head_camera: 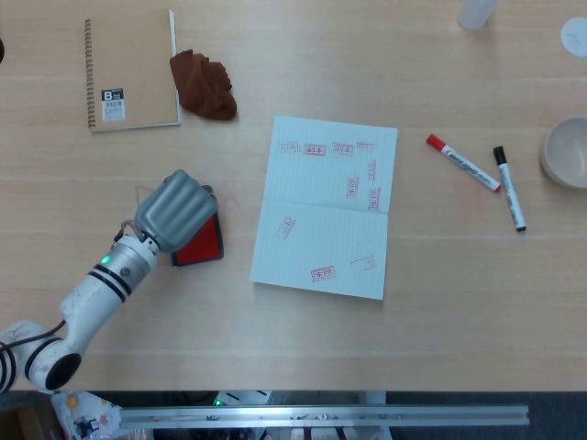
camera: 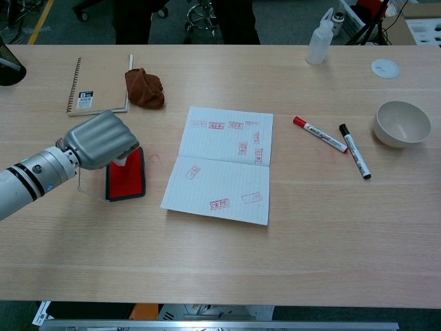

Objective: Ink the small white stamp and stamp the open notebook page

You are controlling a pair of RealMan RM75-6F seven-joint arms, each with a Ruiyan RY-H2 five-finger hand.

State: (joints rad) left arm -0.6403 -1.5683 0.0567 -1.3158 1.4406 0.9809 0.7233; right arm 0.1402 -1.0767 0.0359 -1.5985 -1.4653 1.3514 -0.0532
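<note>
My left hand [head_camera: 176,209] [camera: 102,139] is curled around the small white stamp [camera: 122,160], of which only the lower end shows under the fingers in the chest view. The stamp stands on the far end of the red ink pad [head_camera: 200,243] [camera: 126,181], left of the open notebook [head_camera: 328,206] [camera: 222,164]. Both notebook pages carry several red stamp marks. In the head view the hand hides the stamp. My right hand is in neither view.
A closed spiral notebook [head_camera: 131,73] and a brown cloth [head_camera: 204,84] lie at the back left. Right of the open notebook are a red marker [head_camera: 462,162], a black marker [head_camera: 510,188] and a white bowl [camera: 401,123]. A plastic bottle [camera: 319,43] stands at the back.
</note>
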